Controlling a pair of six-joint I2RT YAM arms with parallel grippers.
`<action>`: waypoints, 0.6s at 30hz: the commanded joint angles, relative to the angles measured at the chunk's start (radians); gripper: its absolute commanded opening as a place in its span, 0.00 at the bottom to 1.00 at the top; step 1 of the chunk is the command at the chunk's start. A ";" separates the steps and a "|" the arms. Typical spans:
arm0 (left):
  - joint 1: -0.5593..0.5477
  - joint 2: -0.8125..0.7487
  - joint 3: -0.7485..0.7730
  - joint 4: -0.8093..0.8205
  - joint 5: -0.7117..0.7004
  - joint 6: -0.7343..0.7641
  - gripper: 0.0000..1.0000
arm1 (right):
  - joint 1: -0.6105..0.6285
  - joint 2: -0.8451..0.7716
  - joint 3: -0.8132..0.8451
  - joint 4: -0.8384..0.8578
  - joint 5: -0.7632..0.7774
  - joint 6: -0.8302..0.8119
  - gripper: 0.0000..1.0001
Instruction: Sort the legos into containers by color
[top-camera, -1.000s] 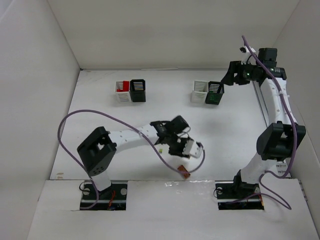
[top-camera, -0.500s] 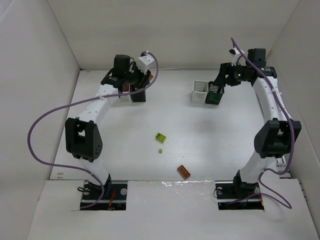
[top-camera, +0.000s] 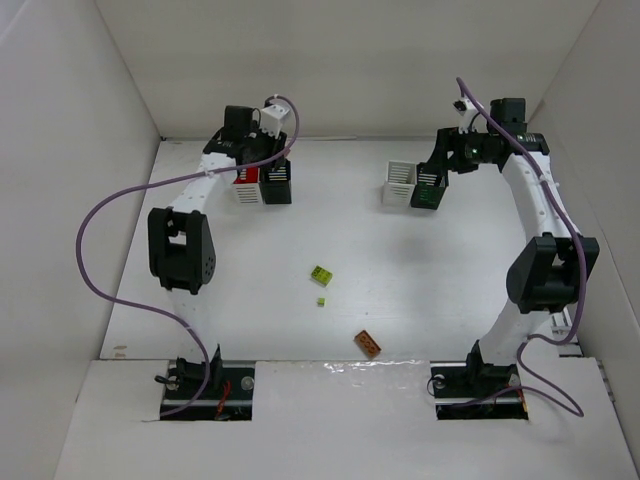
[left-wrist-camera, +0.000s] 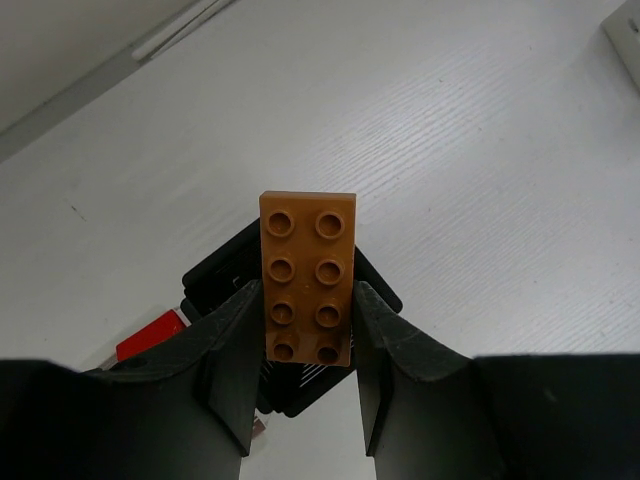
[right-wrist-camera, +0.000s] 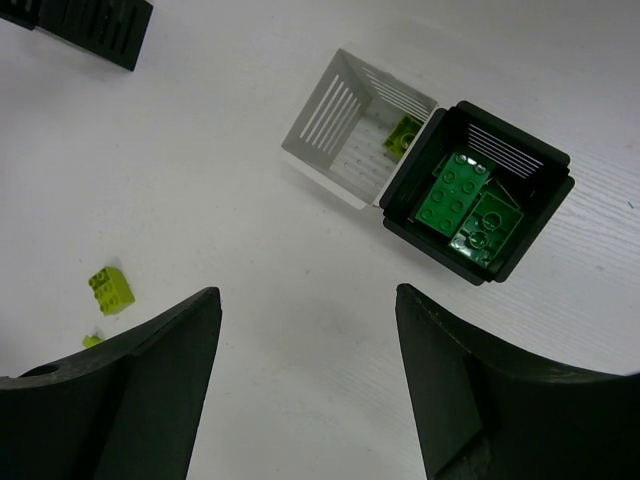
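Observation:
My left gripper (left-wrist-camera: 308, 300) is shut on an orange eight-stud brick (left-wrist-camera: 308, 270) and holds it above the black bin (left-wrist-camera: 222, 278) of the back-left pair. A red brick (left-wrist-camera: 150, 335) lies in the white bin beside it. From above, the left gripper (top-camera: 262, 165) hangs over the left white bin (top-camera: 243, 190) and black bin (top-camera: 279, 186). My right gripper (right-wrist-camera: 305, 300) is open and empty above the right pair. That pair's white bin (right-wrist-camera: 335, 120) holds a yellow-green brick (right-wrist-camera: 403, 135), and its black bin (right-wrist-camera: 520, 235) holds green bricks (right-wrist-camera: 455, 200).
On the table lie a yellow-green brick (top-camera: 321, 274), a tiny yellow-green piece (top-camera: 321, 301) and an orange brick (top-camera: 367, 343) near the front edge. White walls enclose the table. Purple cables (top-camera: 95, 250) loop off both arms.
My left arm has swung from the table's front middle to the back-left bins, then settled closer over them. My right gripper has shifted slightly left above the right pair.

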 joint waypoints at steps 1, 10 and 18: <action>0.016 -0.005 0.055 0.004 -0.010 -0.036 0.17 | 0.007 -0.003 0.036 0.022 -0.003 -0.015 0.75; 0.026 0.017 0.037 0.004 -0.030 -0.027 0.30 | 0.007 0.007 0.046 0.022 -0.003 -0.015 0.75; 0.026 0.017 0.037 0.022 -0.030 -0.027 0.45 | 0.026 0.016 0.046 0.013 -0.003 -0.024 0.77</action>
